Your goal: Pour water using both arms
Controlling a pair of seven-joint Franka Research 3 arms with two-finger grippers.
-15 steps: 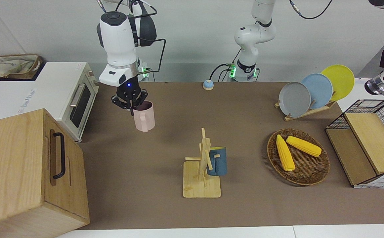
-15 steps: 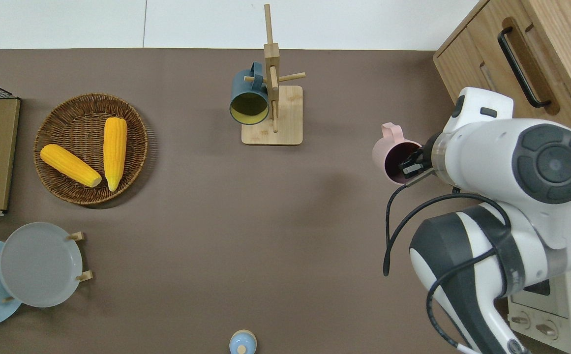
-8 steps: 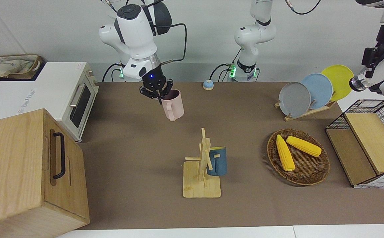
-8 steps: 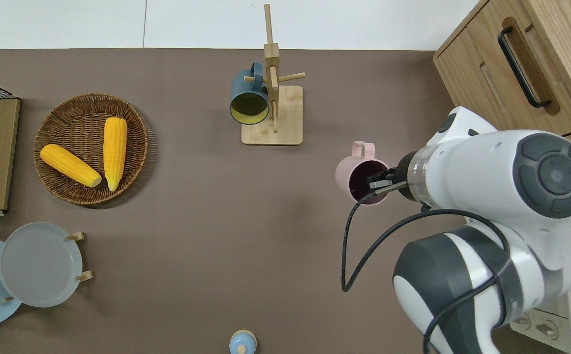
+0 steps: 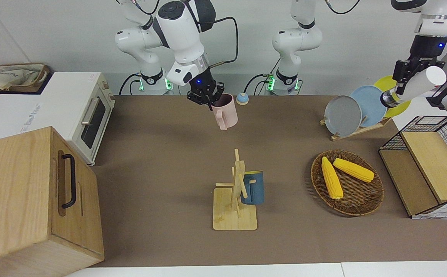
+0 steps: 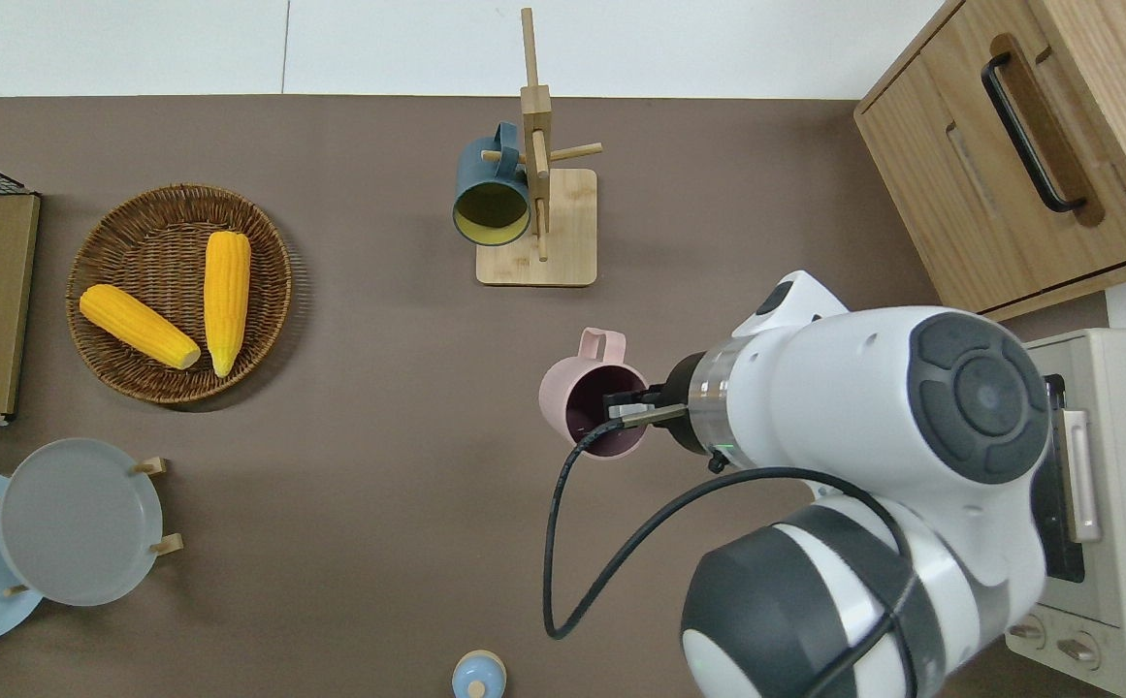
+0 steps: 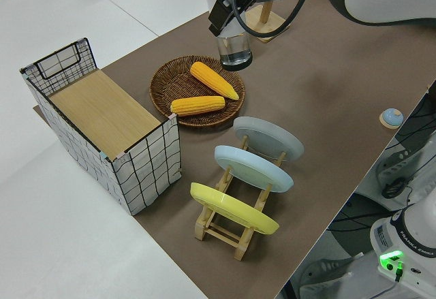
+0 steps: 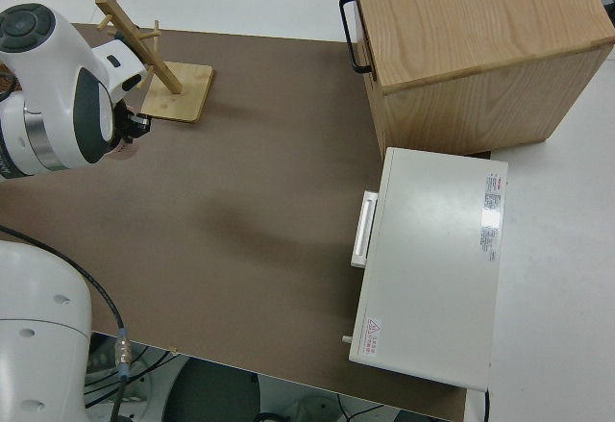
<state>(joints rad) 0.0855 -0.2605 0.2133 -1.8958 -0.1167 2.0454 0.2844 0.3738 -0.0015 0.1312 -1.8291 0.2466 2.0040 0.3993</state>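
Observation:
My right gripper (image 5: 207, 98) is shut on the rim of a pink mug (image 5: 225, 113) and holds it upright in the air. In the overhead view this gripper (image 6: 627, 413) and the mug (image 6: 584, 407) hang over the bare brown mat, nearer to the robots than the mug rack. My left gripper (image 5: 405, 77) is shut on a tilted white bottle (image 5: 423, 79) with a clear end, high at the left arm's end of the table. In the left side view the bottle's clear end (image 7: 235, 48) hangs by the corn basket, under the left gripper (image 7: 228, 11).
A wooden mug rack (image 5: 235, 209) carries a blue mug (image 5: 252, 187). A wicker basket (image 5: 362, 204) holds two corn cobs. A plate rack (image 5: 356, 107), a wire basket (image 5: 431, 165), a wooden cabinet (image 5: 27, 196), a toaster oven (image 5: 73, 111) and a small blue bell (image 5: 242, 99) stand around the mat.
The right arm has carried the pink mug from beside the toaster oven toward the table's middle. The left arm has swung the white bottle further into the front view.

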